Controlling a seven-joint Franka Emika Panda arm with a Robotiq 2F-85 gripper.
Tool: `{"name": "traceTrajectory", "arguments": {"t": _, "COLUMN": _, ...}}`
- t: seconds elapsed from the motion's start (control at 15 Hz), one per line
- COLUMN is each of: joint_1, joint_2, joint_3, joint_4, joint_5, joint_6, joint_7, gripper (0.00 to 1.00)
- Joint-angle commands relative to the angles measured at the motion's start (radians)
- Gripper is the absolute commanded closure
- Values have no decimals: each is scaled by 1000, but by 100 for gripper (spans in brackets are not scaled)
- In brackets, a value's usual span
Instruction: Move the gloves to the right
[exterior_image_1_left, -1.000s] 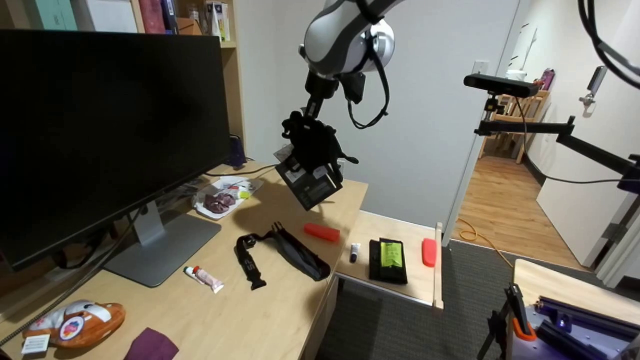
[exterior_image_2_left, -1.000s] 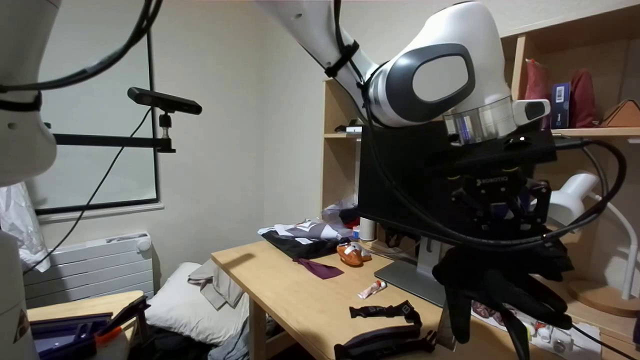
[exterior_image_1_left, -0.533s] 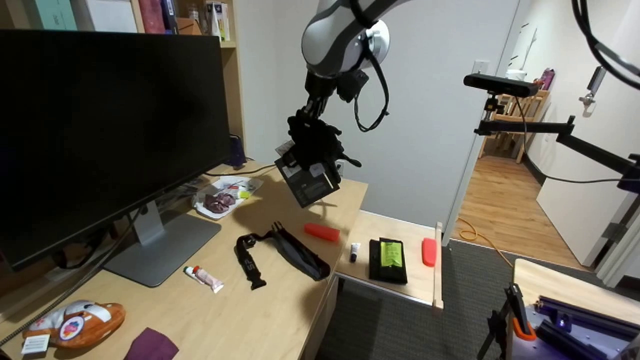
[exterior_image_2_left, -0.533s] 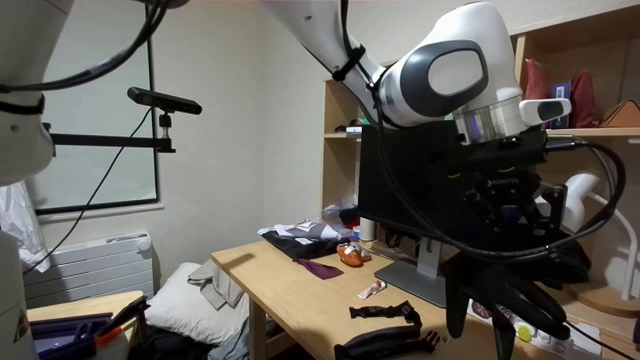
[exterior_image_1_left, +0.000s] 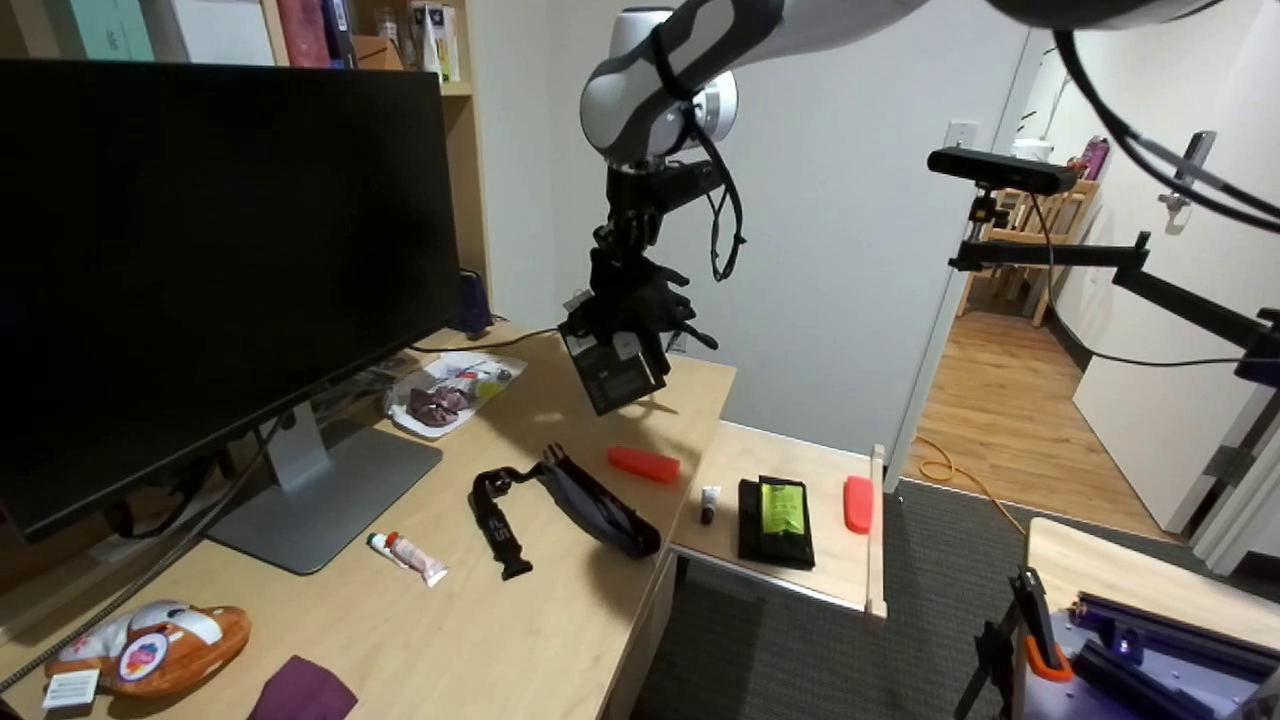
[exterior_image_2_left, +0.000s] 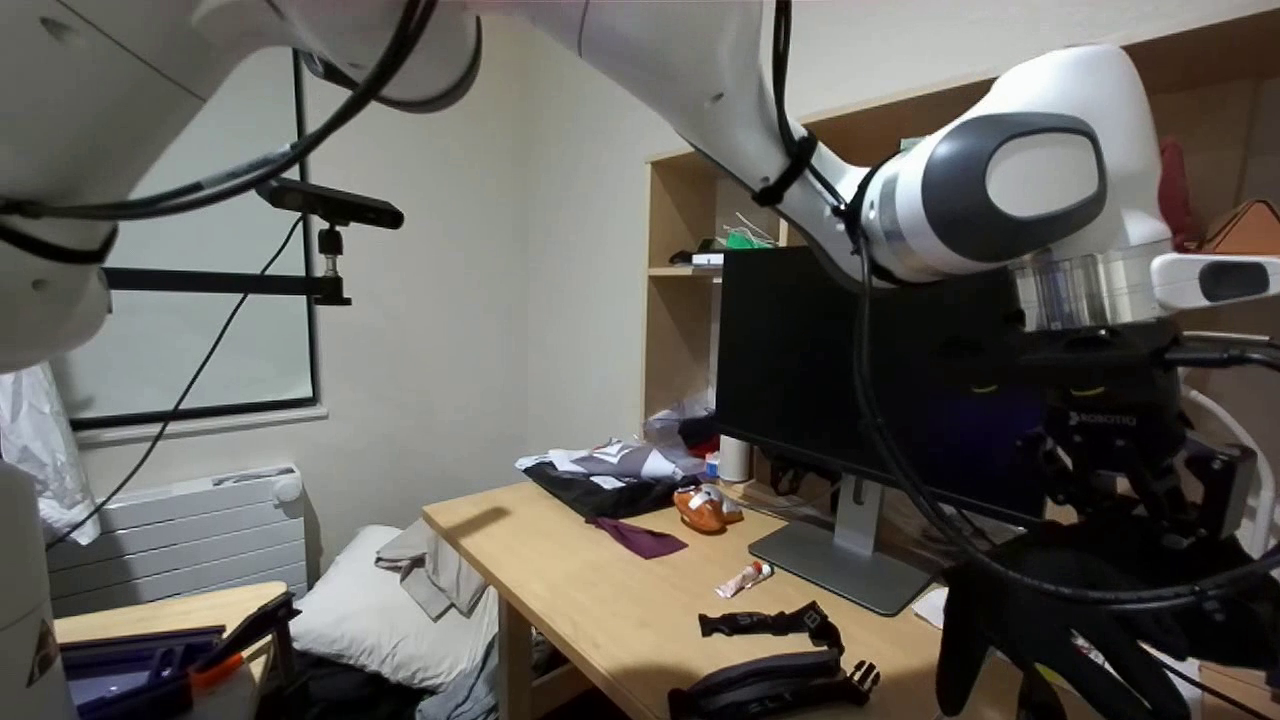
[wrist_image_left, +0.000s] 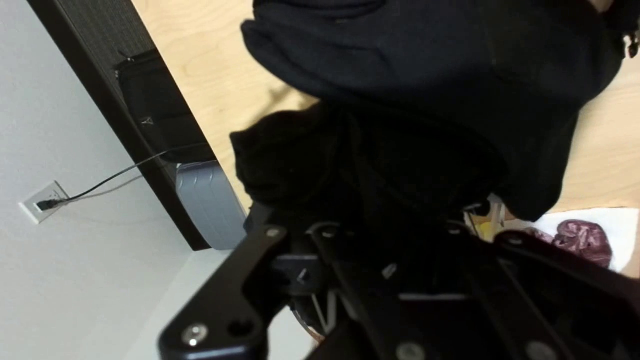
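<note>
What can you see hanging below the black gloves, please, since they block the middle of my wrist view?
Observer: In an exterior view, a dark printed card hangs below the gloves.
Operator: Thank you; what else lies outside my picture?
Observer: A red-capped pink tube lies on the desk, beside the monitor stand.
Operator: And is there anything next to the desk, if I may ask?
Observer: Yes, an exterior view shows a black package, bright green on top, lying on a wooden surface that looks lower than the desk.
</note>
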Motion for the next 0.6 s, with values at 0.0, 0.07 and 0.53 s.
{"name": "traceTrajectory", "arguments": {"t": 0.0, "joint_1": -29, "joint_2": 145, "joint_3": 12, "joint_4": 198, "joint_5": 2, "joint_6": -75, "joint_7": 6, "gripper": 89}}
{"name": "traceTrajectory", "arguments": {"t": 0.07, "joint_1": -33, "joint_2": 178, "joint_3": 9, "joint_4": 230, "joint_5": -6, "joint_6": -79, "joint_7": 0, "gripper": 89}}
{"name": "traceTrajectory", "arguments": {"t": 0.53, "joint_1": -77, "joint_2": 332, "joint_3": 1, "joint_4": 235, "joint_5": -35, "joint_6": 83, "joint_7": -19, "gripper": 89}}
